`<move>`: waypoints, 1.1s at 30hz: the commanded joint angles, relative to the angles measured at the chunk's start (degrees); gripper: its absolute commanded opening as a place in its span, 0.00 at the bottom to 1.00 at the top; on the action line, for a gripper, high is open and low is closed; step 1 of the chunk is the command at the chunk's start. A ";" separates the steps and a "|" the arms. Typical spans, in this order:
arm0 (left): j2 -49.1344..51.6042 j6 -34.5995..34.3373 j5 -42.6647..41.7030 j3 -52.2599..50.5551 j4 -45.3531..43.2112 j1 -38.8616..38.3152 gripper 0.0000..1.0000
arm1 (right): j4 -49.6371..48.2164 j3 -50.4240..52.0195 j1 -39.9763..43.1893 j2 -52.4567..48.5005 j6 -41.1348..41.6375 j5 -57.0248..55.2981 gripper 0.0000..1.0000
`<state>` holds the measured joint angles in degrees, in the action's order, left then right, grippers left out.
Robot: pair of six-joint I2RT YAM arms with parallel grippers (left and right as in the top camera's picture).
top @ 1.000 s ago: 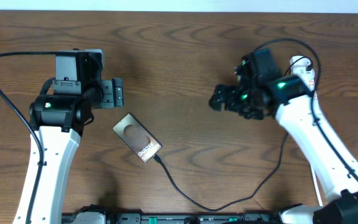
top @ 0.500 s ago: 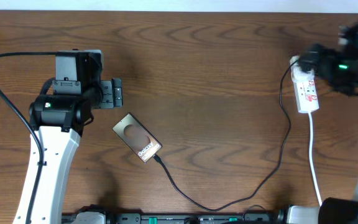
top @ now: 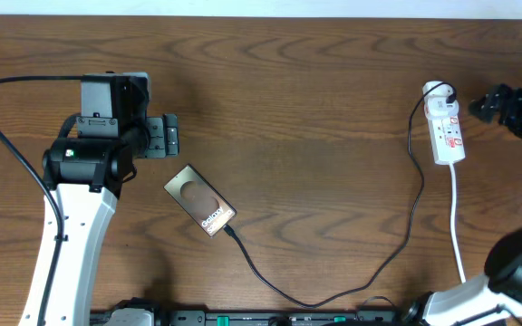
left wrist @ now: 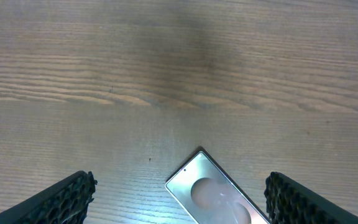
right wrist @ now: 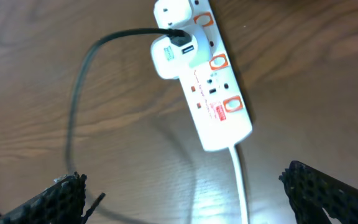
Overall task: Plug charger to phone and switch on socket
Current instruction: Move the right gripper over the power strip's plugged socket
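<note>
1. Overhead: phone (top: 199, 201) lies flat on the table (top: 315, 136), left of centre, turned diagonally, with "Galaxy" lettering toward its near-right end.
2. Charger (top: 397, 249) tip touches the phone's near-right short edge; I cannot tell if it is seated. The cable loops toward the near edge, then runs right and far to a white adapter (right wrist: 173, 53) on the socket.
3. Socket (top: 446, 127) lies far right, long axis near-to-far. Its white cord (top: 456, 226) leaves the near end. Red-rimmed switches (right wrist: 218, 62) show, but their on/off position is unreadable.
4. Left gripper (top: 172, 136) is just far-left of the phone and apart from it. In the left wrist view its fingers (left wrist: 61, 202) are spread wide and hold nothing, with the phone's corner (left wrist: 213, 193) between them.
5. Right gripper (top: 483, 106) is just right of the socket without touching it. Its fingers (right wrist: 55, 202) are parted and empty.
</note>
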<state>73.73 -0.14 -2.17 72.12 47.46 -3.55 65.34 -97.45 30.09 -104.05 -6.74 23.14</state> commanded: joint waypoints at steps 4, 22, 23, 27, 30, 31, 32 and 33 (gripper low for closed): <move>-0.11 0.11 0.94 1.20 0.02 -0.07 0.90 | -4.61 -0.72 -0.24 -9.03 -8.39 6.12 0.99; -0.11 0.11 0.94 1.20 0.02 -0.07 0.90 | -15.67 -0.70 -7.43 -19.96 -7.45 6.78 0.99; -0.11 0.11 0.94 1.20 0.02 -0.07 0.90 | -15.74 -0.70 -7.56 -20.24 -7.43 6.75 0.99; -0.11 0.11 0.94 1.20 0.02 -0.07 0.90 | -15.87 -0.70 -7.67 -20.37 -7.41 6.73 0.99; -0.11 0.11 0.94 1.20 0.02 -0.07 0.90 | -15.85 -0.70 -7.63 -20.37 -7.39 5.66 0.99; -0.11 0.11 0.94 1.20 0.02 -0.07 0.89 | -15.85 -0.70 -7.63 -20.37 -7.41 5.38 0.99; -0.11 0.11 0.94 1.20 0.02 -0.07 0.90 | -15.85 -0.70 -7.63 -20.37 -7.41 5.11 0.99; -0.11 0.11 0.94 1.20 0.00 -0.07 0.90 | -15.85 -0.70 -7.63 -20.37 -7.41 4.66 0.99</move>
<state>73.73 -0.14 -2.17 72.12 47.48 -3.55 49.56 -97.56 23.16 -122.45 -14.57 28.18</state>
